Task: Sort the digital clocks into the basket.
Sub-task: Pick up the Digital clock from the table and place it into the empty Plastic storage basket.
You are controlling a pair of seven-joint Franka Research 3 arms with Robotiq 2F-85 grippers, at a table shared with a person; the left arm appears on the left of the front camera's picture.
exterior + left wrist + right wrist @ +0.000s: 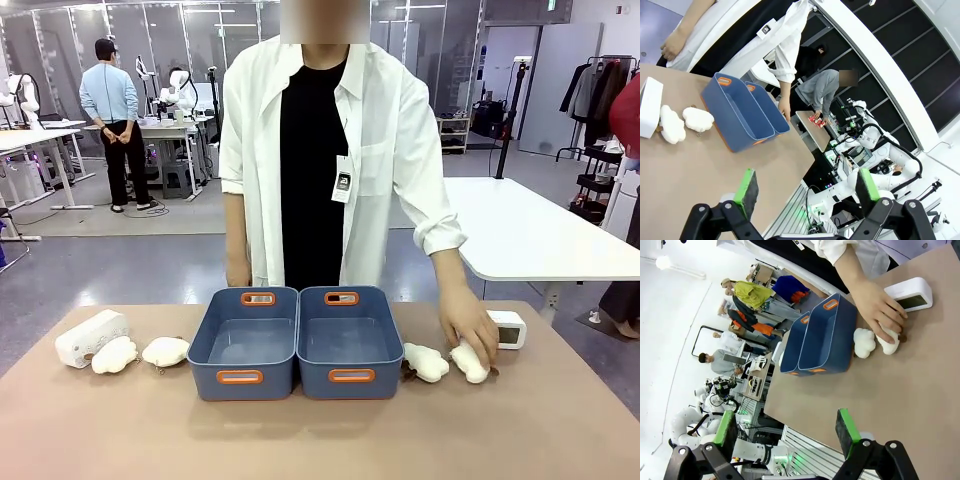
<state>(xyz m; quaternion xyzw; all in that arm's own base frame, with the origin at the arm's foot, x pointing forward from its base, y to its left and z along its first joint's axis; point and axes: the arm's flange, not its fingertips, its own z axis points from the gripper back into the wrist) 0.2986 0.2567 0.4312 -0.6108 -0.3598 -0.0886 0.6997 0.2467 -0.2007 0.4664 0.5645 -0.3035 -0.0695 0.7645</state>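
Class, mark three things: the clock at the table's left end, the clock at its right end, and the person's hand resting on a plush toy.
Left clock [88, 335], front view, its white casing.
Right clock [509, 334], front view, its grey display.
Hand [467, 322], front view, back of the hand.

On my left wrist cam the left gripper [806, 186] hangs above the tan table [710, 175], green pads [746, 187] spread wide with nothing between them. Farther out, a white digital clock [649, 105] sits at the picture's edge with a cloud plushie [671, 124] just beside it and a second plushie [697, 119] next along. Then come two blue-grey baskets [735, 117] pressed together. A person in a white coat [740, 35] stands behind them.
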